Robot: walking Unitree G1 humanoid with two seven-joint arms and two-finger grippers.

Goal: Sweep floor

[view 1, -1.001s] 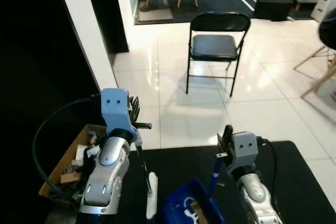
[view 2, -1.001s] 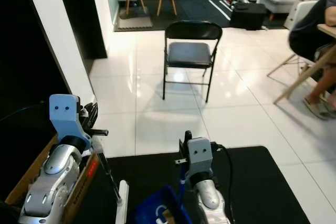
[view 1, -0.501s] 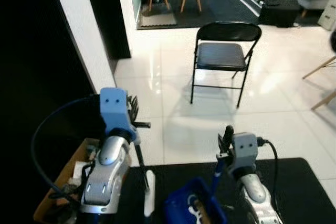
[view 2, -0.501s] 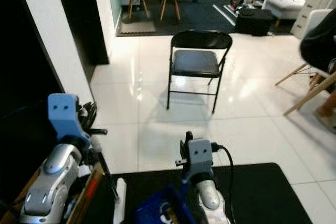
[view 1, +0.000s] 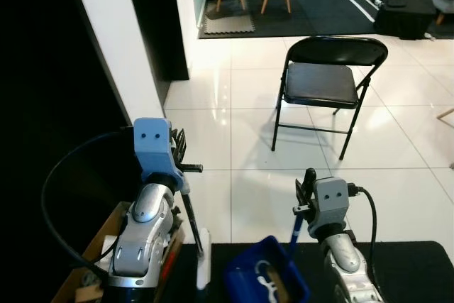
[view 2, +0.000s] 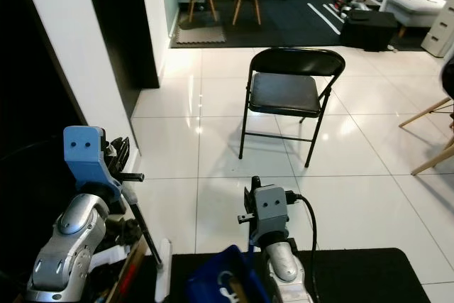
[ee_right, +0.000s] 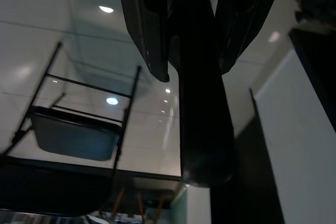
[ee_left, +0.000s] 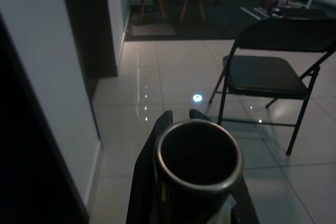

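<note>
White tile floor (view 1: 234, 111) w/ black folding chair (view 1: 323, 79) standing ahead, black mat (view 2: 355, 274) at robot's feet. Cardboard box (view 1: 92, 246) of scraps low on left, by dark wall. Blue dustpan (view 1: 266, 282) sits low between arms; its handle (ee_right: 202, 103) runs up thru right gripper (view 1: 306, 188), fingers clamped on it. Left gripper (view 1: 181, 154) closed round broom pole (view 1: 191, 221), pole dropping from gripper to white head (view 1: 203, 257) just left of dustpan.
</note>
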